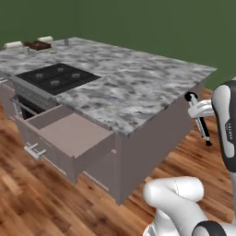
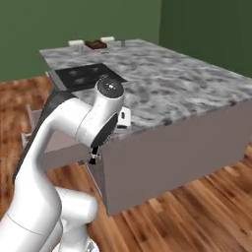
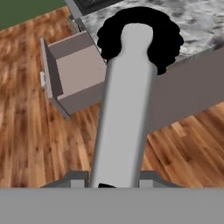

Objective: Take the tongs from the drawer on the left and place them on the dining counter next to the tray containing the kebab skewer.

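The gripper (image 1: 199,112) is clamped on the tongs (image 1: 199,120), which hang clear of the floor beside the end of the dining counter (image 1: 138,87), below the level of its marble top.

Risks, as judged. The tongs sit lower than the counter top; a sideways sweep toward the counter without lifting first could knock them against the taupe side panel and twist them in the grip. The hold appears to be near the lower end, so most of the length sticks out unsupported and may pivot or slip. The open drawer (image 1: 69,133), well off to the gripper's side, juts out and could catch the arm. The tray with the kebab skewer (image 1: 38,45) lies at the counter's far end, well apart from the gripper.

Orientation. The long axis runs forward and up from the gripper, slightly slanted. In the hand view the tongs (image 3: 127,105) extend straight away from the fingers, black end outermost.
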Controlling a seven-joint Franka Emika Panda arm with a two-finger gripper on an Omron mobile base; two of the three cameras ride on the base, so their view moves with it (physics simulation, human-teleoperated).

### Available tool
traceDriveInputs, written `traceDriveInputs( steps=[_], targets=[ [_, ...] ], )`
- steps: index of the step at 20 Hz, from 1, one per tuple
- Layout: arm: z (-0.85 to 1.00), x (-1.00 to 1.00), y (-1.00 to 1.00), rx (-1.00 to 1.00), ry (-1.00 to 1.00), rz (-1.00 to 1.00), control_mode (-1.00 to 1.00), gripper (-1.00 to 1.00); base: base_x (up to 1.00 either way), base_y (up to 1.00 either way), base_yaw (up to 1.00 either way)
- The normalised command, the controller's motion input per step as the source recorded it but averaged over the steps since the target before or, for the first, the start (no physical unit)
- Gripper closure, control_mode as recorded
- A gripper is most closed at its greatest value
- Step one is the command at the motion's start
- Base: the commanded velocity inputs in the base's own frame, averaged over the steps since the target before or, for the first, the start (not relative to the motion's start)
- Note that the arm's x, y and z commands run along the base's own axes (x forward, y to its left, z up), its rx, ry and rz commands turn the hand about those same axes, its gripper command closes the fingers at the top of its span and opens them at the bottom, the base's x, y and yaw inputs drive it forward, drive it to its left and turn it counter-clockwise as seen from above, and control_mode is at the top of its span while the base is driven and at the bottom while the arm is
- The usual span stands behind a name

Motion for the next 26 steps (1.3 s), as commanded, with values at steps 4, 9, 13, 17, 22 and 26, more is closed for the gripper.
traceDriveInputs(
  steps=[4,9,13,17,22,26],
  targets=[
    [0.0,0.0,0.0,0.0,0.0,0.0,1.0,1.0,-0.35,-0.5,0.39],
    [0.0,0.0,0.0,0.0,0.0,0.0,1.0,1.0,-0.46,0.85,0.23],
    [0.0,0.0,0.0,0.0,0.0,0.0,1.0,1.0,-0.71,1.0,0.45],
    [0.0,0.0,0.0,0.0,0.0,0.0,1.0,1.0,-0.64,0.94,0.71],
    [0.0,0.0,0.0,0.0,0.0,0.0,1.0,1.0,-0.02,0.97,0.6],
    [0.0,0.0,0.0,0.0,0.0,0.0,1.0,1.0,1.0,0.89,0.19]
  ],
)
